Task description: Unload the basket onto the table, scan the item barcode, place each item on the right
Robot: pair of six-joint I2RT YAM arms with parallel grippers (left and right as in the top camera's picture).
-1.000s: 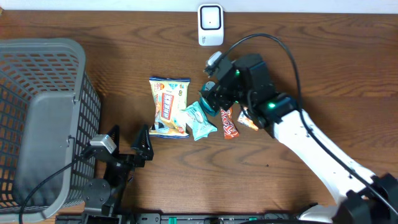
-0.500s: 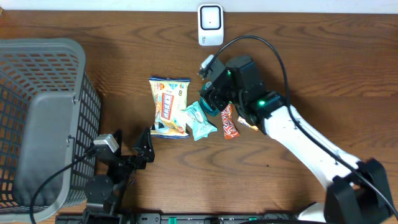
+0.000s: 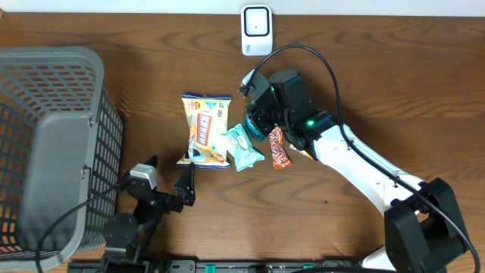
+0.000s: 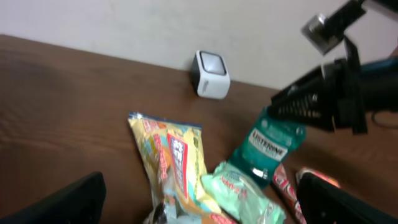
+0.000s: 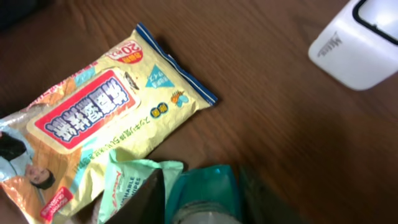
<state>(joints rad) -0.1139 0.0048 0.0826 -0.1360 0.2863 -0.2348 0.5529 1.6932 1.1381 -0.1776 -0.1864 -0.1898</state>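
A teal Listerine pack [image 5: 208,196] sits between the fingers of my right gripper [image 5: 205,205], which press on both its sides. In the left wrist view the pack [image 4: 273,140] stands tilted under that gripper [image 4: 323,102]. From overhead the right gripper [image 3: 256,121] is just right of a yellow snack bag [image 3: 204,130]. The white scanner [image 3: 257,30] stands at the table's far edge, also in the right wrist view [image 5: 367,43]. My left gripper [image 3: 168,176] hovers open near the front edge, holding nothing.
A mint wipes pack [image 3: 244,148], a red candy bar [image 3: 279,149] and an orange packet [image 3: 303,148] lie beside the teal pack. A large grey mesh basket [image 3: 53,83] fills the table's left side.
The right gripper's jaws have closed onto the teal pack and it has shifted slightly left. The left gripper has moved a little to the right near the front edge.
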